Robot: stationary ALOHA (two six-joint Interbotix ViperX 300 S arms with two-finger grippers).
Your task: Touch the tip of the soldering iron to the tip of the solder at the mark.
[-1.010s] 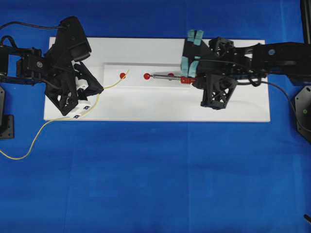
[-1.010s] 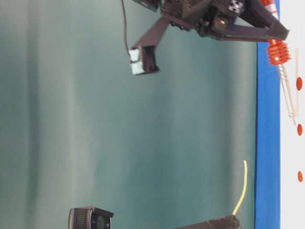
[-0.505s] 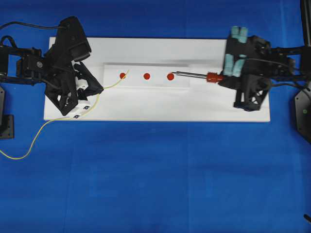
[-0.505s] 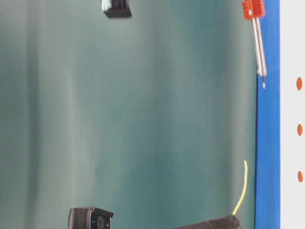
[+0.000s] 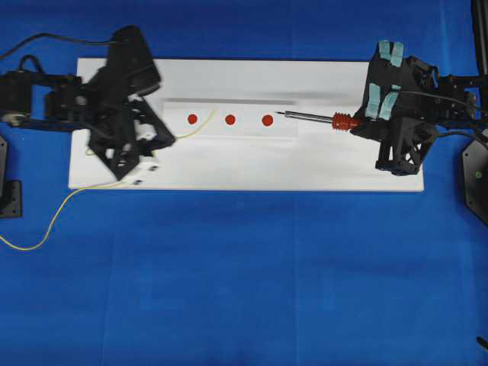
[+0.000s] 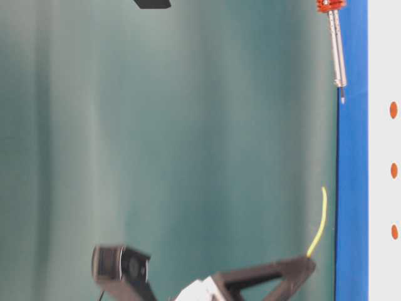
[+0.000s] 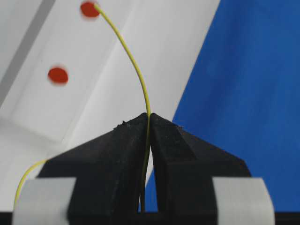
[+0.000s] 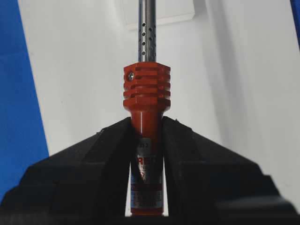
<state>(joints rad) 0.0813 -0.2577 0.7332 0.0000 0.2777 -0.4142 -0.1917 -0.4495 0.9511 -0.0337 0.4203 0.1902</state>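
Note:
The soldering iron [image 5: 309, 117] hangs level over the white board, its red handle [image 8: 146, 89] clamped in my shut right gripper [image 5: 358, 126] [image 8: 146, 123]. Its dark tip points left and ends just right of the right-hand red mark [image 5: 267, 120]. The solder [image 5: 197, 130], a thin yellow wire, is pinched in my shut left gripper [image 5: 169, 139] [image 7: 150, 115]. In the left wrist view the solder [image 7: 136, 70] arcs up and its tip reaches a red mark [image 7: 89, 9]. In the table-level view the iron [image 6: 337, 50] and solder [image 6: 321, 219] are well apart.
Three red marks sit in a row on a raised white strip [image 5: 229, 131] of the white board [image 5: 244, 171]. The solder's loose tail [image 5: 46, 229] trails over the blue mat to the left. The iron's black cord [image 5: 450, 149] runs off right.
The right gripper has drawn the iron back to the right, from the middle mark to past the right-hand mark. The left arm has shifted right with the solder.

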